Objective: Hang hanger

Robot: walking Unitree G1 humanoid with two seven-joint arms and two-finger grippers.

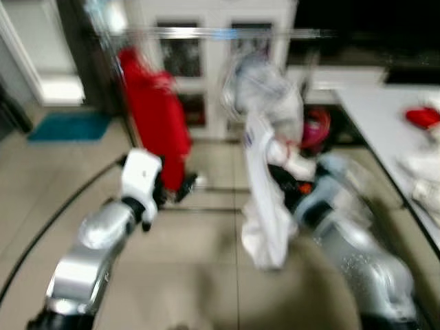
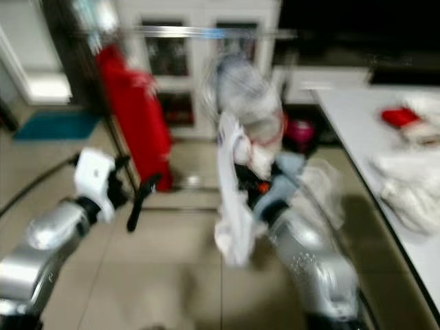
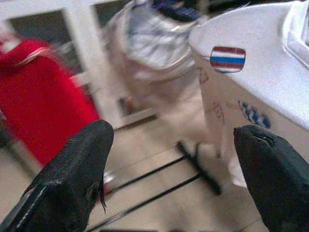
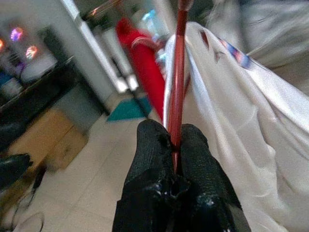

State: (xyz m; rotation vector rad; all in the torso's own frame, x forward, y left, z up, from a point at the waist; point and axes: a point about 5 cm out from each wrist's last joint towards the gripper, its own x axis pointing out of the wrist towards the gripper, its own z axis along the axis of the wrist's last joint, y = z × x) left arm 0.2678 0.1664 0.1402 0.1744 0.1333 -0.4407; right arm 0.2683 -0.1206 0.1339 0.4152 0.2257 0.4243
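The right gripper is clamped on the thin red hanger, whose shaft runs up and away from the pinched fingertips, with a white garment draped over it and falling beside and below the claw. In the head views that garment hangs in front of the right arm, and the metal rail lies well above and beyond the claw, already carrying a red garment and a pale one. The left gripper is spread wide and holds nothing, raised beside the white garment. The views are blurred, so the hanger's hook cannot be made out. The likely trouble: the pinch sits on a narrow shaft, so the weight of the cloth could twist the hanger in the fingers and turn the hook off line. The hook could then miss the rail or snag the pale garment.
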